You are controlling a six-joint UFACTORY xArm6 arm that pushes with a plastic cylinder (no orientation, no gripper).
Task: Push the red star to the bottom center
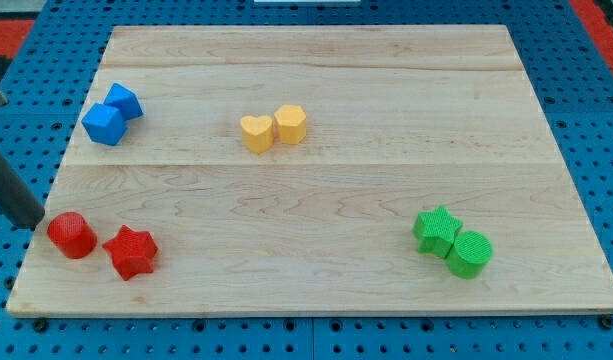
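Bright, even overhead light across the pale wooden bench [316, 190]; no glare. Short soft shadows under the red star-shaped block [132, 251] and the green cylinder block [470, 254]. Sharp mid-frame, slightly soft toward the upper edge. Board edges slanted by perspective.

No legible text, label, brand, number or sign found on the wooden board [316, 180] or anything around it.

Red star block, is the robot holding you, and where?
No, nothing is held. My tip is only a rod end; it sits at the board's left edge beside the red round block, with the red star block beyond it.
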